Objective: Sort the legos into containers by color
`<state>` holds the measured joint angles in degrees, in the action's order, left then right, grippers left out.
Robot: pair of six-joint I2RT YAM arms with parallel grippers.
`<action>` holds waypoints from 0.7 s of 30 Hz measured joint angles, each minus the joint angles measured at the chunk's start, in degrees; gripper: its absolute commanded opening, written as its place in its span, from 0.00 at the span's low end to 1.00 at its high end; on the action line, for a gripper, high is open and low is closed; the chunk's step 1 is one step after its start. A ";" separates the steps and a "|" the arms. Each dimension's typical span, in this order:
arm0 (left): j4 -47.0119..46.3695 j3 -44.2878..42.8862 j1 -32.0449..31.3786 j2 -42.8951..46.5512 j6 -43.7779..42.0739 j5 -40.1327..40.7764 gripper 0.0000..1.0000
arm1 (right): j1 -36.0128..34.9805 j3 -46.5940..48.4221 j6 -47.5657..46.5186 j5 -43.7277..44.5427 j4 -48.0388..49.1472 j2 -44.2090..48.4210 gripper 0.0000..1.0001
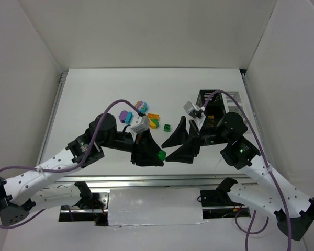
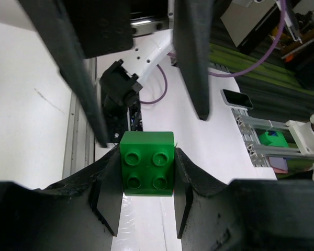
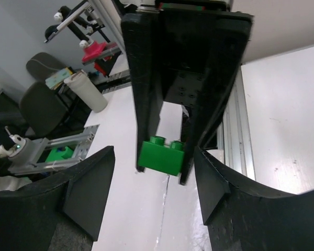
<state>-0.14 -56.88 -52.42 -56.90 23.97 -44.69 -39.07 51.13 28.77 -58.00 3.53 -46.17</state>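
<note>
Grips the green lego in the shut left end effector near the front edge of the surface, facing the empty, parted right end effector, likely for handover toward the containers.

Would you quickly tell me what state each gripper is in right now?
Left gripper: closed on a green lego.
Right gripper: open, holding nothing.

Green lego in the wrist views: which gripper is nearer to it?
Left. The left gripper is shut on the green lego; the right gripper faces it with open jaws, just to its right in the top view, not touching.
</note>
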 measured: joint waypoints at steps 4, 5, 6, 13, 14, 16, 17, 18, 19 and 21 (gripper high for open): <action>2.36 -0.70 0.02 -1.11 -0.11 2.21 0.00 | -2.36 -0.02 -1.86 2.80 -2.82 0.22 0.66; 3.21 -0.92 0.02 -1.31 -0.11 2.67 0.00 | -2.82 0.02 -2.54 3.89 -3.69 0.24 0.63; 4.02 -1.01 0.04 -1.44 -0.17 2.82 0.00 | -3.13 0.13 -3.06 4.90 -4.55 0.17 0.60; 7.06 -1.01 0.22 -1.40 -0.31 4.11 0.00 | -4.61 1.38 -4.52 9.01 -7.78 -2.43 0.48; 7.54 -1.01 0.31 -1.33 -0.44 4.42 0.00 | -4.76 1.38 -4.68 9.49 -8.00 -2.62 0.47; 8.11 -1.01 0.33 -1.22 -0.94 4.83 0.00 | -4.94 1.38 -4.83 9.94 -8.24 -2.78 0.49; 8.31 -1.01 0.33 -1.11 -1.16 5.01 0.00 | -5.07 1.38 -4.87 10.21 -8.31 -2.80 0.54; 8.55 -1.01 0.33 -1.05 -1.33 5.25 0.00 | -5.22 1.38 -4.90 10.27 -8.33 -2.80 0.56; 8.81 -1.01 0.35 -0.96 -1.40 5.53 0.00 | -5.40 1.38 -5.11 10.47 -8.37 -2.80 0.58; 9.20 -1.01 0.39 -0.96 -1.55 6.14 0.00 | -5.68 1.38 -5.51 10.95 -8.72 -2.75 0.61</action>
<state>9.06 -57.89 -52.03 -57.87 22.41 -38.54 -44.75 52.51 23.27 -47.05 -5.19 -48.93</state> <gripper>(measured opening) 0.485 0.584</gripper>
